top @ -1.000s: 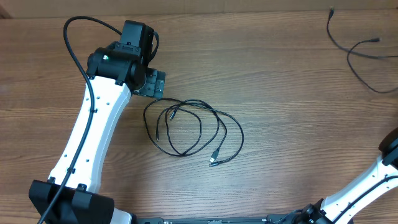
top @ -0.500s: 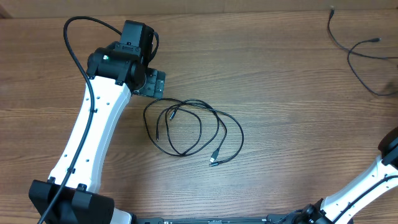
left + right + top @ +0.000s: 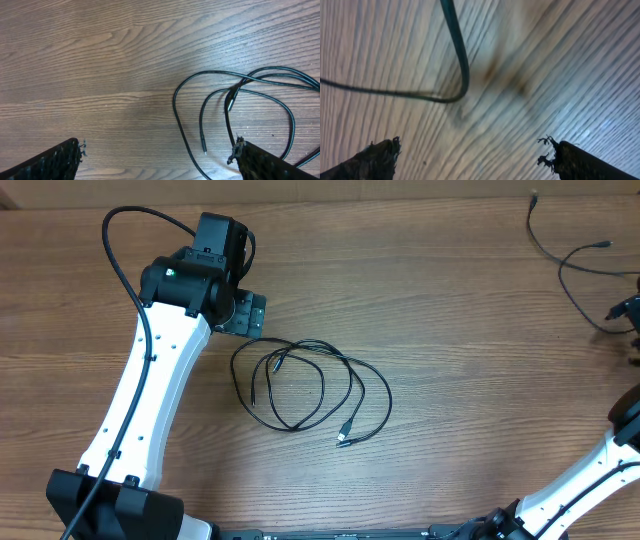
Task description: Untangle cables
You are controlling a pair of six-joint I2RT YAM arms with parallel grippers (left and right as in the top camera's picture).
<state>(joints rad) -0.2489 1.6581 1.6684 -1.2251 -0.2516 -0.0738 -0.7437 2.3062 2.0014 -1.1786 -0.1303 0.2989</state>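
**Inspector:** State of the left end effector?

**Operator:** I read the left gripper (image 3: 245, 314) as spread wide and holding nothing. From its own wrist camera, the left gripper (image 3: 159, 150) shows one fingertip in each bottom corner, with table and part of a black cable between them.

**Inspector:** Location of the work?

**Operator:** The tangled cables (image 3: 322, 385) lie flat near the middle of the table, a little toward 9 o'clock from centre. The left gripper stands at about 10 o'clock of that bundle. It is near the bundle, and I see no contact. One plug (image 3: 344, 437) sticks out at the bundle's 5 o'clock. In the left wrist view the tangled cables (image 3: 174, 102) fill the 3 o'clock side, ahead of the fingers.

**Inspector:** And the right side?

**Operator:** Overhead, the right gripper (image 3: 628, 330) shows only at the 3 o'clock edge. In its wrist view, the right gripper (image 3: 470, 146) has its fingers set far apart with nothing gripped. A loose cable (image 3: 561, 272) lies in the 2 o'clock corner of the table, and the gripper is just beside its lower loop. I cannot tell from overhead whether they touch. In the right wrist view a blurred bend of the loose cable (image 3: 465, 70) sits toward 11 o'clock, apart from both fingertips.

**Inspector:** Any markings?

**Operator:** There is a small green mark (image 3: 170, 272) on the black joint of the left arm (image 3: 150, 380). It is too small for me to read.
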